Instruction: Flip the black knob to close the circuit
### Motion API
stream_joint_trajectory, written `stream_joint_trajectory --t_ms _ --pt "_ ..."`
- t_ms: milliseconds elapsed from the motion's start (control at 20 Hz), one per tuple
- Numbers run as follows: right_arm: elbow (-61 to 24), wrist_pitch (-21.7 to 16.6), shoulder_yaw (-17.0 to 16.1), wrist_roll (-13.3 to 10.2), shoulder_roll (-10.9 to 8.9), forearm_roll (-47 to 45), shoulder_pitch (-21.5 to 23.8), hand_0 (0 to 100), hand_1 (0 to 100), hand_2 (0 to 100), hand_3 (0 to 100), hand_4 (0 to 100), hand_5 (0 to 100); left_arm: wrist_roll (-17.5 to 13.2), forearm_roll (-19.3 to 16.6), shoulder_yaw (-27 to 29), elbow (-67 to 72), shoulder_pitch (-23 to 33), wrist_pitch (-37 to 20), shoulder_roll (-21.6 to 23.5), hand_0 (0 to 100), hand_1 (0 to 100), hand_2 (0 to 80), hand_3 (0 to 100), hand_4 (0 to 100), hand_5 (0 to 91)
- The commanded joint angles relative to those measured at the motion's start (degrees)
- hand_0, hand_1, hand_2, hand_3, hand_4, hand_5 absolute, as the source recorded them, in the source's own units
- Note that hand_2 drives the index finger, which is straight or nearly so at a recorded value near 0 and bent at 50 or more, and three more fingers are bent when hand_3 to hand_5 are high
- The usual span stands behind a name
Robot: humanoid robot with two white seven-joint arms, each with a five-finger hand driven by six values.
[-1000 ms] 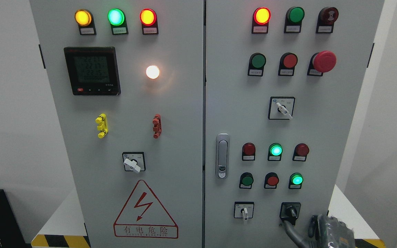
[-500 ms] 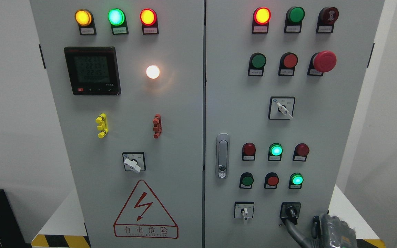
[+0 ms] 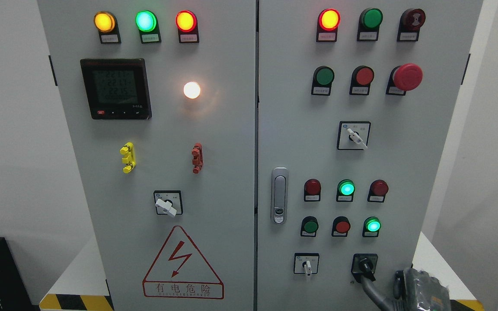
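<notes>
Only part of the robot's right hand (image 3: 419, 290) shows at the lower right corner of the grey electrical cabinet (image 3: 231, 151), cut off by the bottom edge of the picture; one grey finger (image 3: 372, 288) reaches up to touch the underside of the black knob (image 3: 365, 264), the rotary switch in the cabinet's bottom right corner, while the remaining fingers are too crowded at the frame edge to tell whether they are curled or spread; the knob's pointer tilts slightly left of upright; the small label plates under the indicator lamps are too blurred to read, as are the figures on the digital meter (image 3: 116, 88); the red warning triangle (image 3: 183, 263) near the left door's bottom edge carries a lightning bolt and the legible characters 有电危险, with a line of fine print beneath that cannot be made out.
</notes>
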Motion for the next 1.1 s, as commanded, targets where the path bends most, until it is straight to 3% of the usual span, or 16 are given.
stream_joint_trajectory --t_ms 0,1050 --pt "-0.54 0.08 -0.76 0.00 0.06 -0.16 0.07 0 16 78 97 77 80 0.02 -1.23 -1.23 1.23 0.00 0.06 0.00 12 56 0.0 0 0 0.0" --pt "-1.59 0.08 -0.67 0.00 0.06 -1.22 -0.20 0 16 78 97 77 80 -0.06 -1.23 -1.14 1.23 0.00 0.06 0.00 12 56 0.0 0 0 0.0"
